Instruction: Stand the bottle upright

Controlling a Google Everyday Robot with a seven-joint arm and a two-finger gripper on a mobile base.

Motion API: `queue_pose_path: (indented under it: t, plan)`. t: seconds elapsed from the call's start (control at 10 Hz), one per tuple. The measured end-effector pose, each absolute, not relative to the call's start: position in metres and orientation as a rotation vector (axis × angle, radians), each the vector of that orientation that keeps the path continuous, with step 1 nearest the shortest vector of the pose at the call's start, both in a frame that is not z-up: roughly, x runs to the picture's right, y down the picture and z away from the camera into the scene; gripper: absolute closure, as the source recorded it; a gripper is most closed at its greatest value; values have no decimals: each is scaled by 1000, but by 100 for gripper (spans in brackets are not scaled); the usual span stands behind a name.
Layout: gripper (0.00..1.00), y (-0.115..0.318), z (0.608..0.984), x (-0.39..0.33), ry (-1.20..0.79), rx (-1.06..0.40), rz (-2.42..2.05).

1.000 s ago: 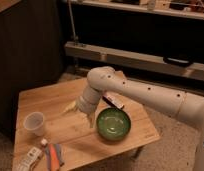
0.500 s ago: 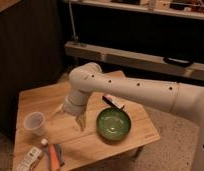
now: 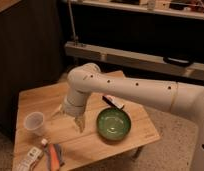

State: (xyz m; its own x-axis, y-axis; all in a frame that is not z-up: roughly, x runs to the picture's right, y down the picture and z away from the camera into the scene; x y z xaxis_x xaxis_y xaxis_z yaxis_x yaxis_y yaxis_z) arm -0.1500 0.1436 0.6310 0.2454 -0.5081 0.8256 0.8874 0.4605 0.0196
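Observation:
The bottle (image 3: pixel 32 156) is small and whitish with a pale cap, and it lies on its side at the front left corner of the wooden table (image 3: pixel 137 131). My gripper (image 3: pixel 69 119) hangs over the middle of the table on the white arm (image 3: pixel 140 91), up and to the right of the bottle and well apart from it. Its two yellowish fingers (image 3: pixel 80 124) are spread open with nothing between them.
A translucent plastic cup (image 3: pixel 34 123) stands upright left of the gripper. A flat orange-and-grey item (image 3: pixel 55 156) lies just right of the bottle. A green bowl (image 3: pixel 113 123) sits right of the gripper, with a small dark packet (image 3: pixel 113 102) behind it. A dark cabinet stands at the left.
The arm has moved slightly left over the table, staying between the green bowl and the cup. The fingers have stayed open.

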Motion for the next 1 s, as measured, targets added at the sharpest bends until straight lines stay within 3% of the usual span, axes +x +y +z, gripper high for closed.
queue_pose_path:
  t: [0.5, 0.7, 1.0]
  plan:
    - [20, 153, 634, -152, -570, -426, -764]
    - [20, 154, 641, -159, -575, -422, -728]
    - [20, 143, 661, -156, -764, -481, -646]
